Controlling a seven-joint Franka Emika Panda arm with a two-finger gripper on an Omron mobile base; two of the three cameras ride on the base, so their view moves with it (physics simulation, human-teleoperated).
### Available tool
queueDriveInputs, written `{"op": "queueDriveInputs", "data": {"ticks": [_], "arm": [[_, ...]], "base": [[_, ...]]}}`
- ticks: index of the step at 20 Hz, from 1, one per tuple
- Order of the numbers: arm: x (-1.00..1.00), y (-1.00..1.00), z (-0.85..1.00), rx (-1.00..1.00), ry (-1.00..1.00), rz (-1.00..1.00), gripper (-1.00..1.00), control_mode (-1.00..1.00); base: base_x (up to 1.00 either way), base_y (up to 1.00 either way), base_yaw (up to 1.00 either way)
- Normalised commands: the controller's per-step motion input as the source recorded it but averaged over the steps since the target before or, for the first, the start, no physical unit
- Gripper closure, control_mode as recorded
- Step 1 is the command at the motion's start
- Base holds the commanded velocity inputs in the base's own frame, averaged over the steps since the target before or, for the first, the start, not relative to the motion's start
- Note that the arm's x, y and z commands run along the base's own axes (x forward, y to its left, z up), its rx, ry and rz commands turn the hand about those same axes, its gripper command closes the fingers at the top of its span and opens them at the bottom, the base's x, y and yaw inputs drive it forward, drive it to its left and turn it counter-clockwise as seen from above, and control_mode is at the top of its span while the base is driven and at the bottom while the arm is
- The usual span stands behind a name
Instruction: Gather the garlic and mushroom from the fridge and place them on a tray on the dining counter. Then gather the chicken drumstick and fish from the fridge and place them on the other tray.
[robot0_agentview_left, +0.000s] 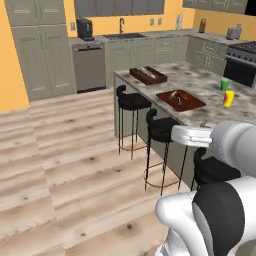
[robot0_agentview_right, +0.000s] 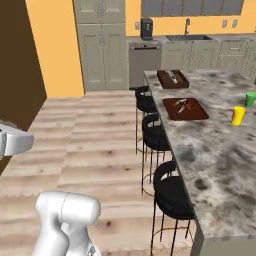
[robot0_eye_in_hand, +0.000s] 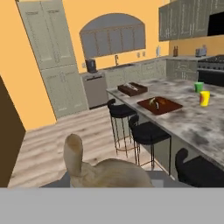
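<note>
Item: chicken drumstick (robot0_eye_in_hand: 98, 168), tan, bulbous with a narrow bone end, sits at the base of the hand view, clamped in the closed gripper (robot0_eye_in_hand: 109, 183); fingertips hidden behind it. Dining counter (robot0_agentview_left: 210, 90), marble top, carries two trays close together: the flat reddish-brown tray (robot0_agentview_left: 180, 100), with small items too small to name, and farther along, the other tray (robot0_agentview_left: 148, 75), dark and deep, holding the pale fish (robot0_agentview_left: 148, 73). Black stools (robot0_agentview_left: 132, 101) line the near side. Green cup (robot0_agentview_left: 225, 83) and yellow cup (robot0_agentview_left: 229, 98) stand near each other.

Dining counter (robot0_agentview_right: 220, 165), tray (robot0_agentview_right: 186, 109) near other tray (robot0_agentview_right: 172, 79), stools (robot0_agentview_right: 172, 192)
</note>
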Motion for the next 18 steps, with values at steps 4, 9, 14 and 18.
{"op": "queueDriveInputs", "data": {"ticks": [4,9,14,18], "arm": [[0.0,0.0,0.0,0.0,0.0,0.0,1.0,1.0],[0.0,0.0,0.0,0.0,0.0,0.0,1.0,1.0],[0.0,0.0,0.0,0.0,0.0,0.0,1.0,1.0],[0.0,0.0,0.0,0.0,0.0,0.0,1.0,1.0]], "base": [[0.75,0.78,-0.42],[0.76,0.82,-0.4],[0.78,0.85,-0.39],[0.79,0.84,-0.39]]}}
